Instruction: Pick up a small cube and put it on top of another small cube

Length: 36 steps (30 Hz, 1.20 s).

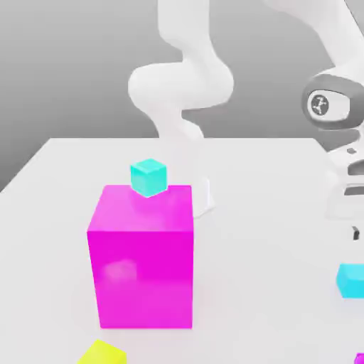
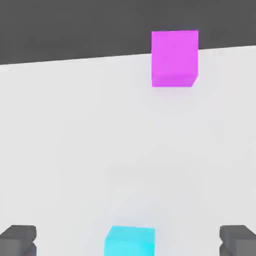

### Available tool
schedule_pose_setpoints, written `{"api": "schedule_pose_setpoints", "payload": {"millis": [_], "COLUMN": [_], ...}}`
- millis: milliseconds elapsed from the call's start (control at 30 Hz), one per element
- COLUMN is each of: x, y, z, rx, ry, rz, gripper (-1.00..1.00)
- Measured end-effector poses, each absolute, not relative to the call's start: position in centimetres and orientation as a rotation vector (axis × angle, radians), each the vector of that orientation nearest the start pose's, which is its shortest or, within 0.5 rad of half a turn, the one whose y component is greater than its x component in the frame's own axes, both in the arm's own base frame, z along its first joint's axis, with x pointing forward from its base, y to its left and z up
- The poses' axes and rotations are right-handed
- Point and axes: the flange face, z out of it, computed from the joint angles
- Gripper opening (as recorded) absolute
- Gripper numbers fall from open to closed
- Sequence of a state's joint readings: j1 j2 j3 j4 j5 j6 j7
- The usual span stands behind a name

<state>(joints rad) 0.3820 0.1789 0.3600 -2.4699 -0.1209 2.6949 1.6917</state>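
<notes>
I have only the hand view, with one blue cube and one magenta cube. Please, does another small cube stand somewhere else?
Observer: Yes, a turquoise cube rests on top of a big magenta block.
Operator: Thank you. And is there one more, of different colour?
Observer: A yellow cube, at the exterior view's lower edge, nearer the camera than the big block.
Operator: Does my tool already touch the blue cube?
Observer: No. From the side, I see a gap between the tool's tip and the top of that cube.

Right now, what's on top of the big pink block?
A small turquoise cube appears to sit on the block's top; the patch directly beneath it is covered.
</notes>
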Motion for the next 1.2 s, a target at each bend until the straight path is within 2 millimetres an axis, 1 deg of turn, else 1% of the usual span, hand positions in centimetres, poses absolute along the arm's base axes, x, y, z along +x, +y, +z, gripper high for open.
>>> {"api": "schedule_pose_setpoints", "payload": {"millis": [33, 67, 200, 233, 400, 433, 467, 533, 633, 700, 767, 833, 900, 1067, 1200], "x": [34.1, 33.3, 32.6, 32.6, 32.6, 32.5, 32.5, 32.6, 32.6, 34.0, 35.5, 37.4, 38.5, 39.3, 38.9], "y": [33.9, 34.2, 34.6, 34.5, 34.6, 34.5, 34.5, 34.6, 34.4, 32.7, 30.3, 27.0, 24.0, 17.4, 11.5], "z": [21.5, 19.9, 14.6, 13.5, 13.5, 12.9, 13.3, 15.1, 18.7, 21.0, 23.4, 25.7, 27.9, 33.0, 36.7], "rx": [-2.831, -2.845, -2.857, -2.857, -2.855, -2.855, -2.856, -2.856, -2.857, -2.866, -2.877, -2.877, -2.884, -2.921, -2.940], "ry": [1.286, 1.295, 1.304, 1.304, 1.303, 1.303, 1.303, 1.303, 1.303, 1.281, 1.252, 1.249, 1.228, 1.122, 1.062], "rz": [-0.011, -0.005, -0.001, 0.000, 0.000, 0.000, -0.001, -0.002, -0.001, 0.003, 0.008, 0.013, 0.016, 0.021, 0.020], "gripper": [0.00, 0.00, 0.00, -1.00, -1.00, -1.00, -1.00, -1.00, -1.00, -1.00, -1.00, -1.00, -1.00, -1.00, -1.00]}}
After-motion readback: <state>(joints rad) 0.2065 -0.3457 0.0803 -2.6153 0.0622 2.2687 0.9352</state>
